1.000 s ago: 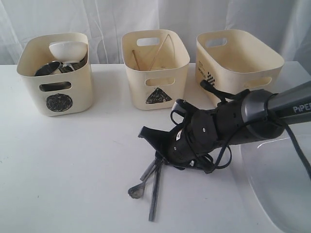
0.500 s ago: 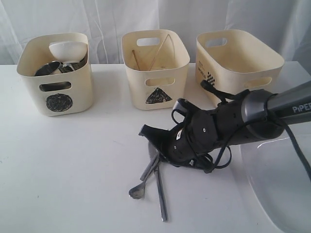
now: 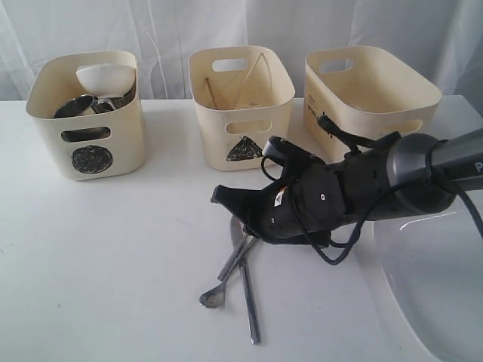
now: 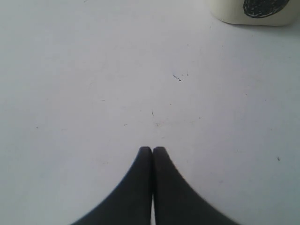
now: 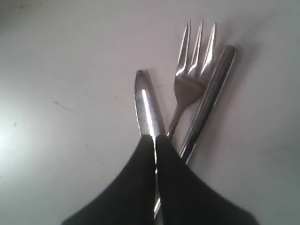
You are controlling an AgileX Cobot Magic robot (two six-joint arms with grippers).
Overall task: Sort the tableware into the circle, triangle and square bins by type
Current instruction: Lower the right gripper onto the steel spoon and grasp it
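On the table lie a steel knife [image 3: 229, 265] [image 5: 146, 105], a fork [image 3: 213, 298] [image 5: 193, 70] and a long steel handle [image 3: 251, 317] [image 5: 210, 96] that looks like the spoon's, all fanned out together. My right gripper [image 3: 240, 224] [image 5: 155, 137] is shut and holds nothing, low over the table. The left gripper [image 4: 153, 149] is shut and holds nothing, above bare table near the circle bin [image 4: 253, 11]; it is outside the exterior view. The circle bin [image 3: 113, 154] holds steel mugs and a white bowl [image 3: 102, 77]. Chopsticks [image 3: 255, 75] lean in the triangle bin [image 3: 219, 121].
The square bin [image 3: 423, 94] stands at the back right, just behind my right arm. A large clear tray [image 3: 438, 294] lies at the front right under the arm. White curtains close off the back of the table.
My right gripper has shut. The cutlery shifted as it shut, and the long handle swung to the right. The wrist has since moved slightly up and left.
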